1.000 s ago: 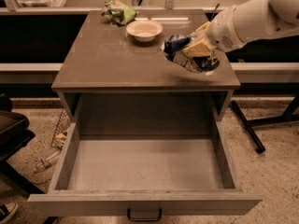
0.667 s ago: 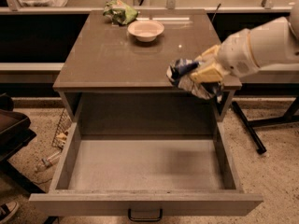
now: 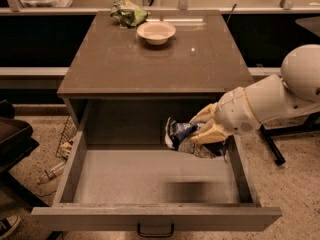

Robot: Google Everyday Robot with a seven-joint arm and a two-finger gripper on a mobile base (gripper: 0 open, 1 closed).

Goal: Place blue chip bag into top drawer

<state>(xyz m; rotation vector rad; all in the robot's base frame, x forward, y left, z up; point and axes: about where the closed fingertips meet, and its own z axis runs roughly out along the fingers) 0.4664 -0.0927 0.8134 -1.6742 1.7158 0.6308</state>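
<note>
The top drawer (image 3: 70, 176) stands pulled wide open below the brown cabinet top, its small dark handle (image 3: 155, 231) at the front centre. The blue chip bag (image 3: 178, 133) is held inside the drawer opening, at the back right, a little above the drawer floor. My gripper (image 3: 202, 126) is shut on the blue chip bag, its tan fingers (image 3: 207, 134) wrapped around the bag's right side. My white arm comes in from the right over the drawer's right wall. A shadow of the bag lies on the drawer floor.
A white bowl (image 3: 156, 32) and a green wrinkled bag (image 3: 128, 12) sit at the back of the cabinet top (image 3: 125, 64). A wire basket and a bottle lie on the floor at the left. A dark stand leg is at the right.
My gripper has carried the blue chip bag from above the cabinet top's right edge forward and down into the open drawer.
</note>
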